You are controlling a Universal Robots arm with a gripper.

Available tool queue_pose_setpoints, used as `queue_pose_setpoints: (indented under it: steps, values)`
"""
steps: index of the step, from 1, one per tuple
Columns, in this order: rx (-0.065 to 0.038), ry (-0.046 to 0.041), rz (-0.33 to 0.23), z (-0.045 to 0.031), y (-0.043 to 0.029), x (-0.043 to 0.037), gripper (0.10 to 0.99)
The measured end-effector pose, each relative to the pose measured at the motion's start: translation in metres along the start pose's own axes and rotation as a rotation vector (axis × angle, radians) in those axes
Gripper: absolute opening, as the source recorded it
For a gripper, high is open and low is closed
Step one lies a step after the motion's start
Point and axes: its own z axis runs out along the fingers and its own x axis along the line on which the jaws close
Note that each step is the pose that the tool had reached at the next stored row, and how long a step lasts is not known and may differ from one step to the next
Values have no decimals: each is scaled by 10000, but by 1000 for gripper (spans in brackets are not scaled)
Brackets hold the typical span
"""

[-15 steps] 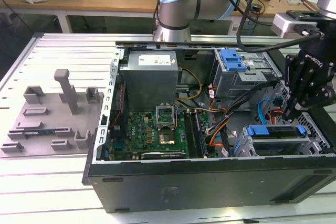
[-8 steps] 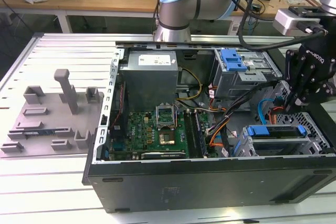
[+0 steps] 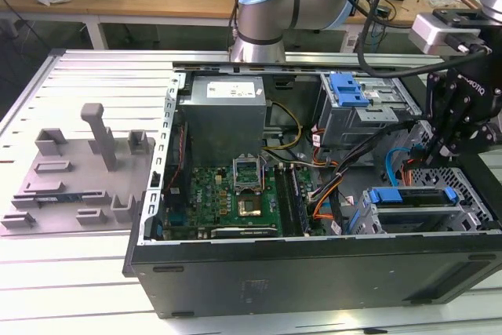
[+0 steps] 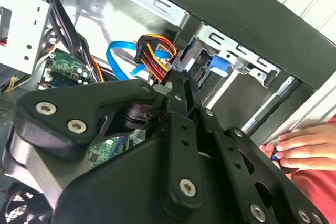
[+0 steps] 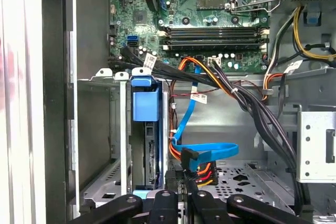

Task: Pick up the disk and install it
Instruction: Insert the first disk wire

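- Closest up in both wrist views is the black linkage of my jaws, bolts and all, hanging down inside the open case.
- Jaws are closed, with the tips side by side and barely a slit between them. They're not on the disk.
- The tips sit right at the plug with the red, orange and yellow wires, and the blue cable loops just beside it.
- In the first wrist view the disk is seated in its metal bay just beside my tips. I see it edge-on, with a blue carrier tab at the end.
- In the exterior view the disk lies in the cage at the case corner towards the exterior view's right, with a blue tab at each end. My jaws hang just over the far side of that cage.
- The second wrist view catches one blue tab just past my tips.
- The motherboard fills the middle of the case, and the power supply sits behind it.
- A second blue latch sits on the upper bay, well apart from me.
- Someone's hand is at the case's outer wall in the second wrist view. I can't tell what it's touching.
- The case lies on its side on the slatted surface. A grey fixture is off towards the exterior view's left.
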Motion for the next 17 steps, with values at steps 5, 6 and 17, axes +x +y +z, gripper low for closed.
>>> queue_pose_setpoints:
  steps: [5, 6, 17]
  values:
    - [-32, 2, 383, 2, -2, 16, 169]
    - [-33, 1, 387, 3, -2, 16, 169]
    - [-33, 4, 385, 6, -3, 33, 169]
